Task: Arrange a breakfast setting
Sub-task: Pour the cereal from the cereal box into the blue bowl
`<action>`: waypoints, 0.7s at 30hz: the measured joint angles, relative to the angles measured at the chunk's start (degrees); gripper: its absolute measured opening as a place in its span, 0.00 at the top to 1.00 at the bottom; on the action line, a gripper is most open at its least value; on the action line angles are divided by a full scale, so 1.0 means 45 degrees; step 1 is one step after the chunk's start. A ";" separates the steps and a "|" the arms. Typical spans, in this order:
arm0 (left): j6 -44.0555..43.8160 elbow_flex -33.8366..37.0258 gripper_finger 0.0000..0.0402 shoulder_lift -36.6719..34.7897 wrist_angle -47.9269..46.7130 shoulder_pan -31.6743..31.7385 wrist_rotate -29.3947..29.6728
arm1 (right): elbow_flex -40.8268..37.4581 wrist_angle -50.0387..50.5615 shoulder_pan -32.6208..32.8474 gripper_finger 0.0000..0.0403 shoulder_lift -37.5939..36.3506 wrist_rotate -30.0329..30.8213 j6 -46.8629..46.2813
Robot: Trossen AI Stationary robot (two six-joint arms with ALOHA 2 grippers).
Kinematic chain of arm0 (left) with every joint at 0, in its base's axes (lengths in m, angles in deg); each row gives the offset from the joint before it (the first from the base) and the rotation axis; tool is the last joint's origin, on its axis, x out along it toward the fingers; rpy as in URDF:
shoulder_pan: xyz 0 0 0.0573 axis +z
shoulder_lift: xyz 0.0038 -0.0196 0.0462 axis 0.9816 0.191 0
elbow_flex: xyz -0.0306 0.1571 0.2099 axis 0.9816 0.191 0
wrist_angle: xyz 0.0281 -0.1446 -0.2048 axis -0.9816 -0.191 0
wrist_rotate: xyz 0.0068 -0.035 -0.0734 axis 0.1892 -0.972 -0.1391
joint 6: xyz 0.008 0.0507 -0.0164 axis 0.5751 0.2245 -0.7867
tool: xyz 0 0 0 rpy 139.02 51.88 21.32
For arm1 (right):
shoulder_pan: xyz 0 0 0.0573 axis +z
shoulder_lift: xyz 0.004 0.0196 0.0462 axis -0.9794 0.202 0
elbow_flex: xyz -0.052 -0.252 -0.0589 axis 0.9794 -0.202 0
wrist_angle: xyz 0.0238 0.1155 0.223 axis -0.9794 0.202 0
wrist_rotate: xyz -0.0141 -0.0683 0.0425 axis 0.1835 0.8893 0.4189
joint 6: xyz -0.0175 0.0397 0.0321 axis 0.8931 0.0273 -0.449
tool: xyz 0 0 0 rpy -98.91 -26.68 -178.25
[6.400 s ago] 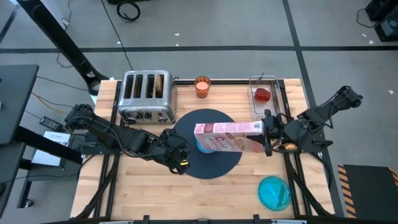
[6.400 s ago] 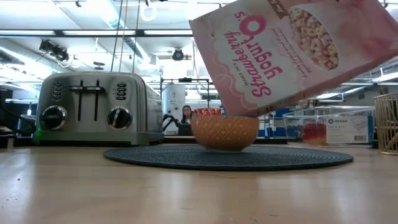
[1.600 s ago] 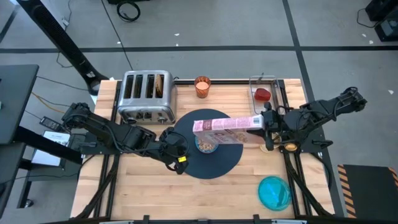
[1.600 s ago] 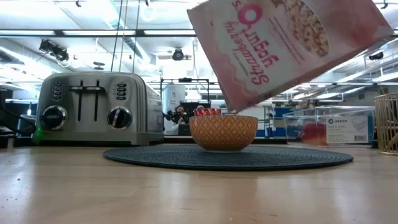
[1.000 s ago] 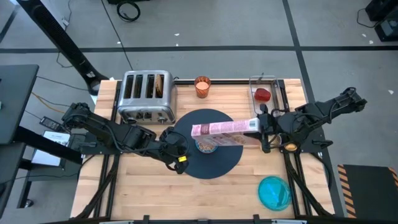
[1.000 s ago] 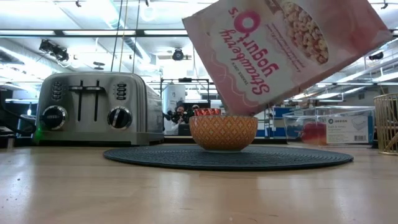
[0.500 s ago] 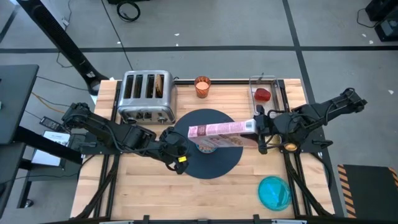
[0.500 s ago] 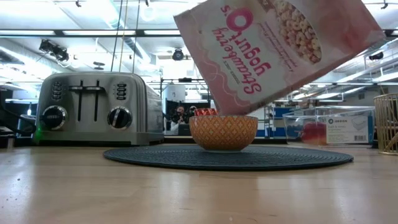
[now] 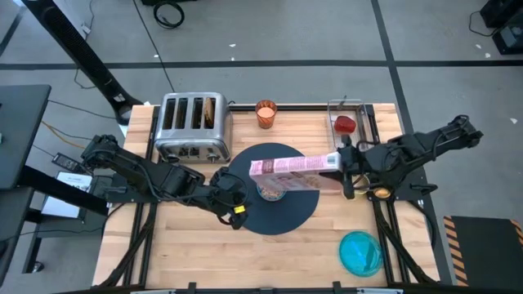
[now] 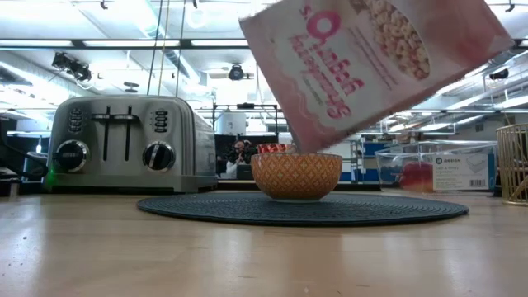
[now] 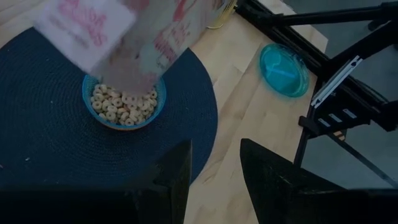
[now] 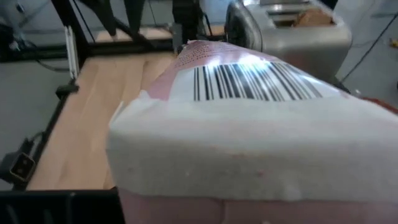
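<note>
My right fingers (image 9: 345,167) clamp the pink cereal box (image 9: 294,168), tipped above the cereal bowl (image 11: 124,102) on the dark-blue mat (image 9: 282,214). My left fingers (image 11: 214,180), parted, hover beside that mat.

My two arms are dark, jointed tubes; the left arm (image 9: 155,180) wears a small yellow marking beside the mat (image 9: 282,219).

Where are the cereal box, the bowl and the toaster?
cereal box (image 9: 294,168): high view, middle of its pink side.
bowl (image 10: 296,176): low view, its orange patterned wall.
toaster (image 9: 193,124): high view, its slotted top.
</note>
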 joint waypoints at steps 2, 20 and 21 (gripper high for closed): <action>0.0003 0.0000 0.64 0.0000 0.0064 0.0000 0.0000 | 0.0000 -0.0076 0.0006 0.60 0.0115 -0.0006 -0.0006; 0.0134 0.0000 0.64 0.0000 0.0109 0.0010 0.0000 | 0.0029 -0.0148 -0.0116 0.60 0.0130 -0.0008 0.0289; 0.0134 0.0000 0.64 0.0000 0.0108 0.0010 0.0000 | 0.0024 -0.0089 -0.0161 0.60 0.0139 0.0036 0.0248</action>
